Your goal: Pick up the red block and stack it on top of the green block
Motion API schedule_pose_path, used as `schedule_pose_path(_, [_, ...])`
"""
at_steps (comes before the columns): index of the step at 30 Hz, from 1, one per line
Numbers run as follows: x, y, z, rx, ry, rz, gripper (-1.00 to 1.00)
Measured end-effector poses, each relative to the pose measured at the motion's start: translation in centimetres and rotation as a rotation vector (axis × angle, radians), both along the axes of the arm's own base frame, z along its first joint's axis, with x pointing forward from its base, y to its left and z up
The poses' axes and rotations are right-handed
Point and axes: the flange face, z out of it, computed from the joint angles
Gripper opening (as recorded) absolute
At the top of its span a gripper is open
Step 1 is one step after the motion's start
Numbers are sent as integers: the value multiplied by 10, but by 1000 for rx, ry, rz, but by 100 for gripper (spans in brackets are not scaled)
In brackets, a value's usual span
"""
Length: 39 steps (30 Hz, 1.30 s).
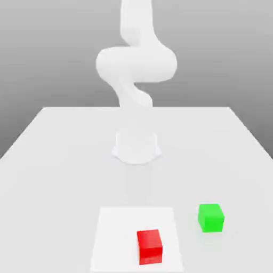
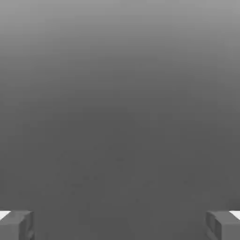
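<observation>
Evidently the wide-open, empty gripper [image 2: 120, 226] must reach out from the arm's base [image 1: 136, 146] toward the red block [image 1: 150, 247], beyond the green one [image 1: 211, 218]

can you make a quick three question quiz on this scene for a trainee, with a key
1. Multiple choice: what lies under the red block? (a) the green block (b) the white square (c) a bowl
2. True or false: the two blocks are already stacked.
3. Fill in the blank: in the hand view, the fingers of the gripper stand wide ____, with nothing between them.

Key: 1 b; 2 false; 3 apart
</observation>
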Motion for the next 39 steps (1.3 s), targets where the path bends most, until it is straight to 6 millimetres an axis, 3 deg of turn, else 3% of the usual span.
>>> schedule_pose_path(6, [65, 7, -110, -14, 185, 28, 0])
schedule_pose_path(12, [99, 14, -227, -27, 365, 58, 0])
schedule_pose_path(17, [104, 20, -327, -37, 515, 85, 0])
schedule_pose_path(23, [82, 25, -443, -48, 694, 117, 0])
schedule_pose_path(27, [78, 26, -497, -49, 721, 121, 0])
schedule_pose_path(28, [77, 26, -510, -49, 722, 121, 0])
schedule_pose_path(29, [77, 26, -520, -49, 723, 122, -100])
schedule_pose_path(35, [76, 26, -525, -50, 723, 122, -100])
schedule_pose_path(39, [77, 26, -492, -49, 723, 122, -100])
